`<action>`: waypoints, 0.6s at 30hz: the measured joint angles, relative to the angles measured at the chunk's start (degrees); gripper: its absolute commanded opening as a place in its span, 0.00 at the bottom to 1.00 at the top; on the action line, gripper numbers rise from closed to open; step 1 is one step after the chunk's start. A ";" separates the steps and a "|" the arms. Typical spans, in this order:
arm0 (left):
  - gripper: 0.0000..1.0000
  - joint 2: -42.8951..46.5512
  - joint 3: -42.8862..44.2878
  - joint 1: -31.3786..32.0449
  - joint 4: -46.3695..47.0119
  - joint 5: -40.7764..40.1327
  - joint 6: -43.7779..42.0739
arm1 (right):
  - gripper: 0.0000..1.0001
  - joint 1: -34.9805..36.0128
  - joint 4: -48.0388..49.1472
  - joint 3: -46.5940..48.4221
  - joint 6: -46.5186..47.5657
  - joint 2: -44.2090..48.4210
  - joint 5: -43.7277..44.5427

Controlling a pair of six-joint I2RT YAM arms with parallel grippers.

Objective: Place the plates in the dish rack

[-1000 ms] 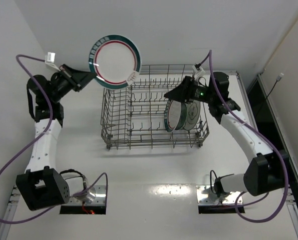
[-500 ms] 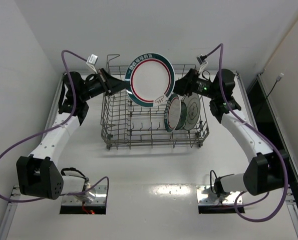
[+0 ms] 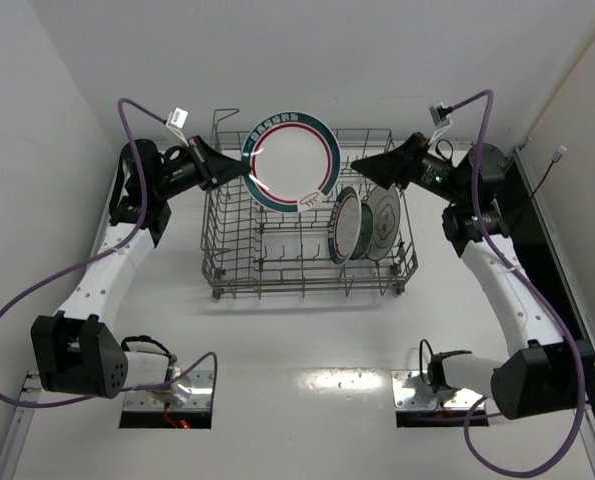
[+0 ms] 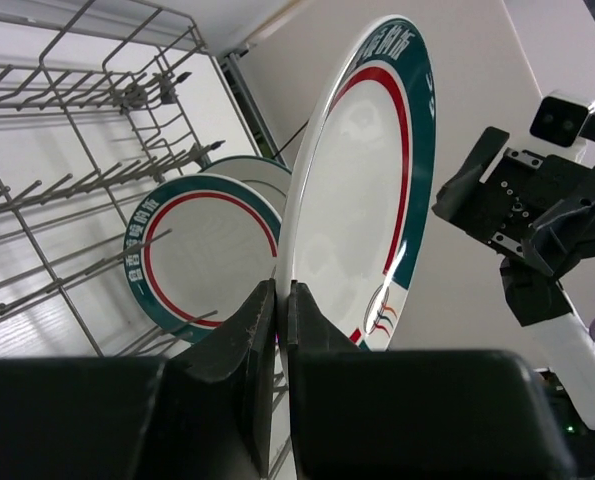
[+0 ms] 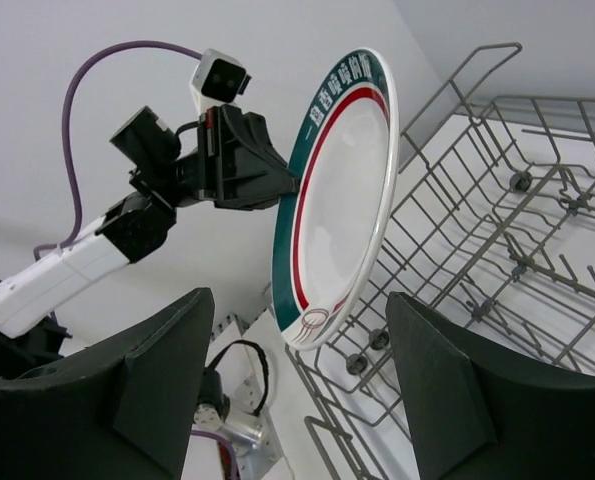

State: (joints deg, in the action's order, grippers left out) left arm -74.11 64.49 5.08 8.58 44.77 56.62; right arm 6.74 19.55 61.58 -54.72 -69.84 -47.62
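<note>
Four plates in view. Left gripper [image 4: 282, 292] is clamped tight on the rim of a ringed plate [image 3: 292, 160], at the plate's 9 o'clock in the top view. It holds the plate on edge in the air over the 12 o'clock side of the dish rack [image 3: 277, 272]. Three more stand on edge among the tines at the rack's 3 o'clock end: a second ringed plate [image 3: 343, 226], a green one behind it and, just beside it at 3 o'clock, a paler plate [image 3: 383, 222]. Right gripper [image 3: 362, 167] hangs at about 2 o'clock of the rack, fingers spread wide, nothing between them, apart from the held plate.
</note>
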 measured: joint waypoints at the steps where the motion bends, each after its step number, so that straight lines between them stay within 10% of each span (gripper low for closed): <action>1: 0.00 0.00 0.00 0.00 -0.02 0.00 -0.07 | 0.67 0.02 0.39 -0.02 -0.20 -0.02 -0.07; 18: 0.00 -2.64 0.52 9.35 2.71 -2.16 0.46 | 0.58 1.75 4.94 -8.15 -4.37 -4.13 0.00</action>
State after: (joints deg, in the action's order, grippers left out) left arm -76.75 65.01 14.44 11.29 42.61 57.08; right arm 8.49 24.49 53.43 -59.09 -73.97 -47.62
